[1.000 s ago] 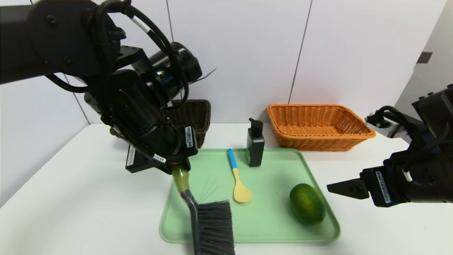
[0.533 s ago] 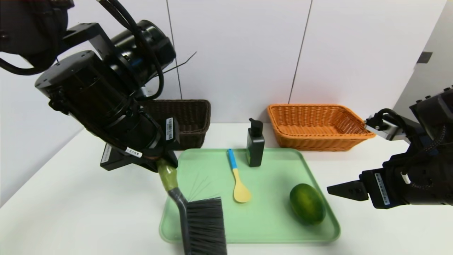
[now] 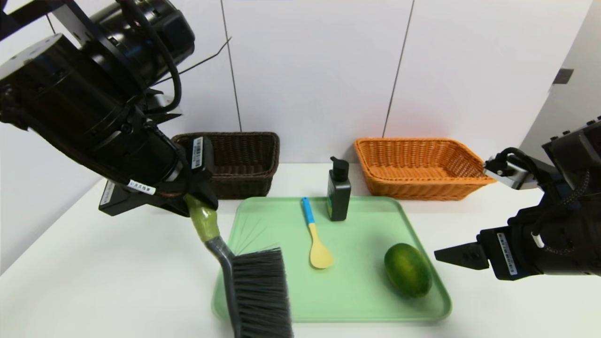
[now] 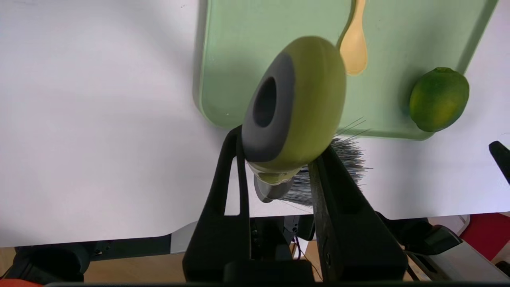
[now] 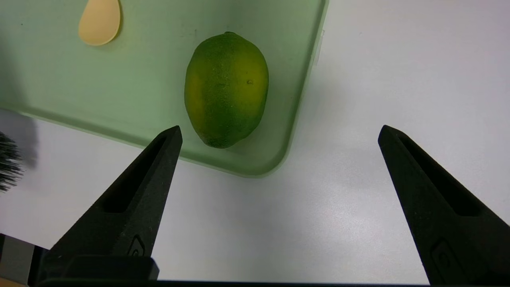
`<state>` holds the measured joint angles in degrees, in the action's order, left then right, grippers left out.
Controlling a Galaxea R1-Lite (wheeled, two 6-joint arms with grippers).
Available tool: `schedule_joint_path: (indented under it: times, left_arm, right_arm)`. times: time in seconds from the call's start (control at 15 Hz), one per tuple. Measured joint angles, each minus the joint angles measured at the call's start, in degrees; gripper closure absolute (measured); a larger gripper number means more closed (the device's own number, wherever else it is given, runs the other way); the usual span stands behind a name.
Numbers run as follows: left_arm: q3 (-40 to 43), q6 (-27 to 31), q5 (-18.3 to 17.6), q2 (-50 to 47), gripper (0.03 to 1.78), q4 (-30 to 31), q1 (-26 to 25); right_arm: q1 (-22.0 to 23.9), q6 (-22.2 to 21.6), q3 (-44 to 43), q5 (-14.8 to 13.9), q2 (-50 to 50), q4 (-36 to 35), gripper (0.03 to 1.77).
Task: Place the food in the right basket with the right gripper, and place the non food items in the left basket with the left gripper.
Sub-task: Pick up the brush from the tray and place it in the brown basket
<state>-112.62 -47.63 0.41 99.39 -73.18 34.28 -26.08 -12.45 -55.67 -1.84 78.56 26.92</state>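
**Brush in the left tool, lime on the tray**

Your left tool (image 3: 199, 206) is clenched on the brush (image 3: 249, 281), its two flat black fingers (image 4: 342, 207) pinching the rounded olive-green handle; the handle's butt shows a dark grey oval inset with a hanging hole. The brush hangs tilted in the air, its grey neck and dense dark bristle block over the near left corner of the tray (image 3: 422, 263). A few stray bristles fan out thinly.

Your right tool (image 3: 453, 256) hovers above the white table (image 3: 117, 272) just off the tray's right edge, its pointed matte black fingers (image 5: 131, 199) spread wide with nothing between them.

The tray is pale green plastic, smooth, with rounded corners and a low lip. On it:
- the lime (image 3: 407, 270), a glossy, finely pitted green oval with a yellowish patch, lies near the right near corner.
- the spoon (image 3: 315, 239), with a blue handle and a flat yellow bowl, lies in the middle.
- the pump bottle (image 3: 338, 190), black and squarish, stands upright at the far edge.

Behind the tray, against the wall, the left basket (image 3: 244, 159) is tight dark brown wicker; the right basket (image 3: 422, 166) is orange-tan wicker with flared sides. The two stand well apart.
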Motion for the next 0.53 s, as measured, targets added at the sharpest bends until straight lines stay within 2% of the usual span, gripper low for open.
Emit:
schedule_joint_path:
  times: [0.2,0.53]
  left_arm:
    - [-0.39,1.18,0.07,-0.49,1.36,1.00,-2.41]
    - [-0.56,6.01,0.02,-1.13,1.36,8.17,-9.17]
  right_arm:
    - [-0.02,-0.06,0.11,-0.06,-0.28,0.10,0.10]
    - [0.00,0.00,0.22,-0.24,-1.38,0.37,0.10]
